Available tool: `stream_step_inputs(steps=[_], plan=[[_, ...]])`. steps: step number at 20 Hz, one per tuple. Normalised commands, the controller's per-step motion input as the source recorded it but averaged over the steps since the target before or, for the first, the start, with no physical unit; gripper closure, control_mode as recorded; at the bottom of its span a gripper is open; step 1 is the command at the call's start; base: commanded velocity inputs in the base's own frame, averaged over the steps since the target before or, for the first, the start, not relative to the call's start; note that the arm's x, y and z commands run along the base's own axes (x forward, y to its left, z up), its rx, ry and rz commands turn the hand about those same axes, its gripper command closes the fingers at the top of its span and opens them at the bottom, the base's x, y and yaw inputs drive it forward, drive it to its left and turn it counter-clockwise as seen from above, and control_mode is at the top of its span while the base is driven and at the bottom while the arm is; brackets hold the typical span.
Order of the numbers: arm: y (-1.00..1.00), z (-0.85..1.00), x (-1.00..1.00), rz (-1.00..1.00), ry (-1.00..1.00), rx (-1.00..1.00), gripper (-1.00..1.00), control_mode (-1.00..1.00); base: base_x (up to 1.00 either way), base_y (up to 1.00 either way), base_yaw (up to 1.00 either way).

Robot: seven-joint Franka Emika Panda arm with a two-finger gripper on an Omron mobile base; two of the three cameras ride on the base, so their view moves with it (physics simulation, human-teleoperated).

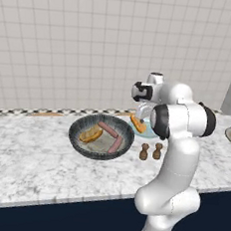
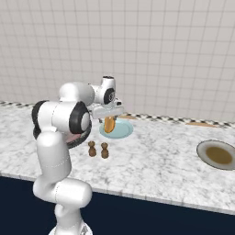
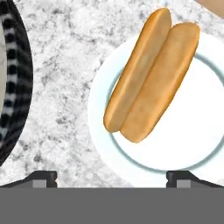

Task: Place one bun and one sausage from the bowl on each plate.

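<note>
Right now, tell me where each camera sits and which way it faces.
Left base view: behind the arm's left, facing counter and tiled wall; arm at lower right; bowl, shakers.
Right base view: behind its right; arm at lower left; pale blue plate, brown-centred plate.
Hand view: looking down on the bun; open gripper tips at bottom.
All share the blue plate.

On the counter (image 1: 28,164) before me, a bun (image 3: 151,76) lies on the near plate (image 3: 192,144), right of the bowl (image 1: 101,136) holding two sausages (image 1: 111,133), two shakers (image 1: 150,151) in front.
</note>
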Motion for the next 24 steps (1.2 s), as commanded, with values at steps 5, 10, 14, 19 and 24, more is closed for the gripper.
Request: stream_step_inputs(steps=[5, 10, 14, 19, 24], plan=[[0.80, 0.70, -0.77, -0.10, 0.00, 0.00, -1.00, -1.00, 0.00, 0.00, 0.00], [1.00, 0.35, -0.64, -0.26, 0.05, 0.00, -1.00, -1.00, 0.00, 0.00, 0.00], [0.91, 0.13, -0.67, -0.25, 0.25, -0.05, -1.00, -1.00, 0.00, 0.00, 0.00], [0.63, -0.04, -0.16, -0.20, 0.32, -0.10, -1.00, -1.00, 0.00, 0.00, 0.00], [0.11, -0.30, 0.05, -0.23, 0.30, -0.12, -1.00, -1.00, 0.00, 0.00, 0.00]])
